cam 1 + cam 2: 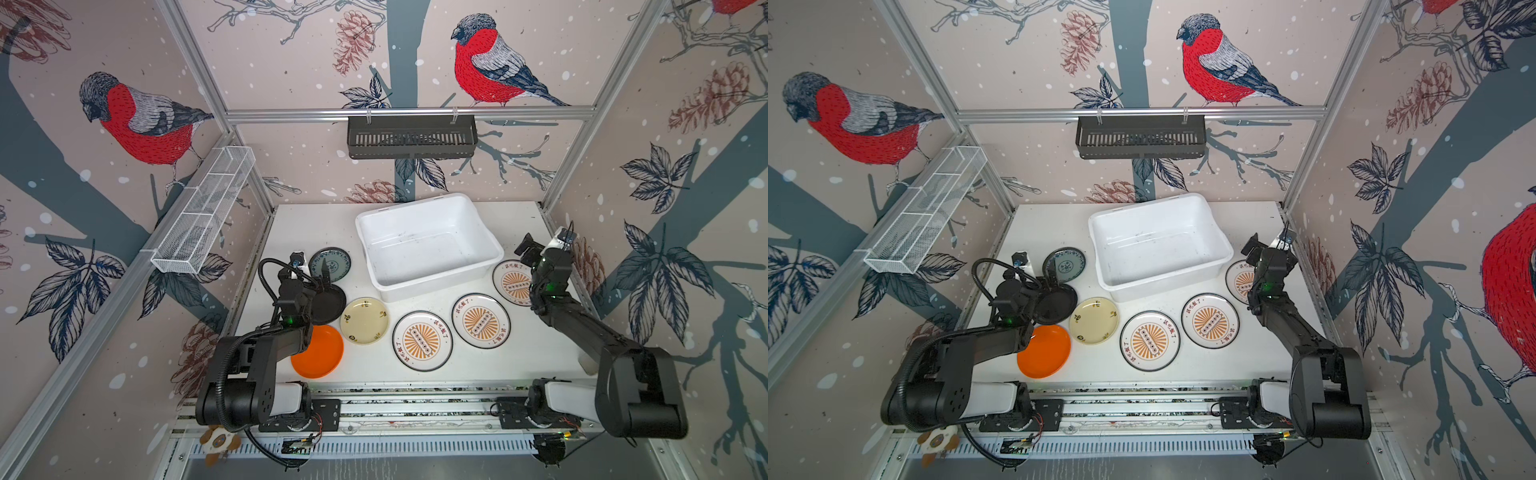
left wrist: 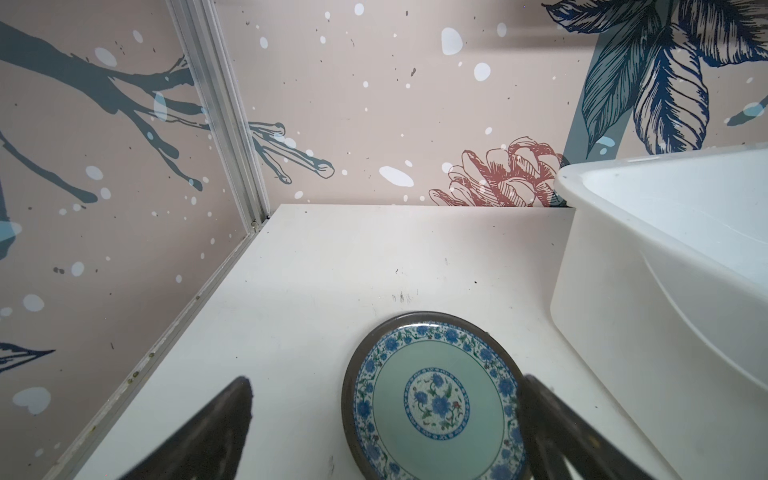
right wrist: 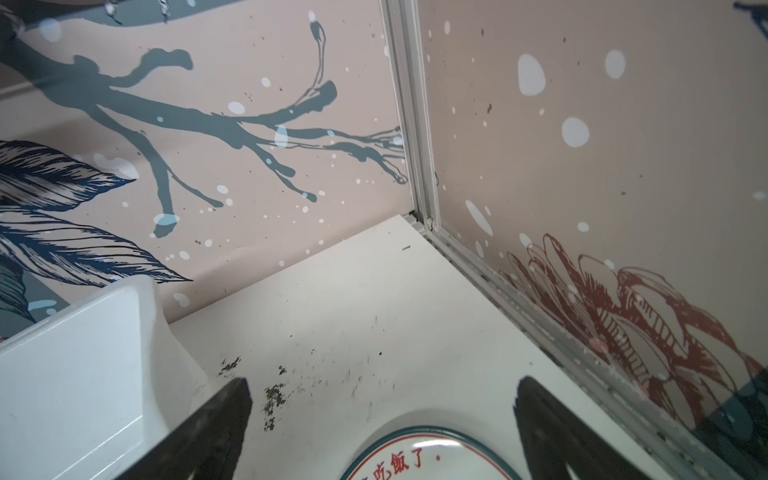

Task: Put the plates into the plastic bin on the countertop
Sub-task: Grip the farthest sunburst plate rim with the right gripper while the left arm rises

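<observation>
Left pincer [image 2: 384, 382] and right pincer [image 3: 382, 382] both wide, empty, at teal plate [image 2: 432, 399] and sunburst plate [image 3: 428, 453]; risk: flat rims may skid on worktop [image 2: 332, 270] instead of lifting.

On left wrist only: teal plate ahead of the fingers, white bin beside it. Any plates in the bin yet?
Observer: None; the plastic bin is empty in both top views.
Operator: How many plates are out?
Observer: Seven plates, all on the countertop.
Operator: Right arm?
Observer: The right gripper is open above the sunburst plate farthest right, gripping nothing.
</observation>
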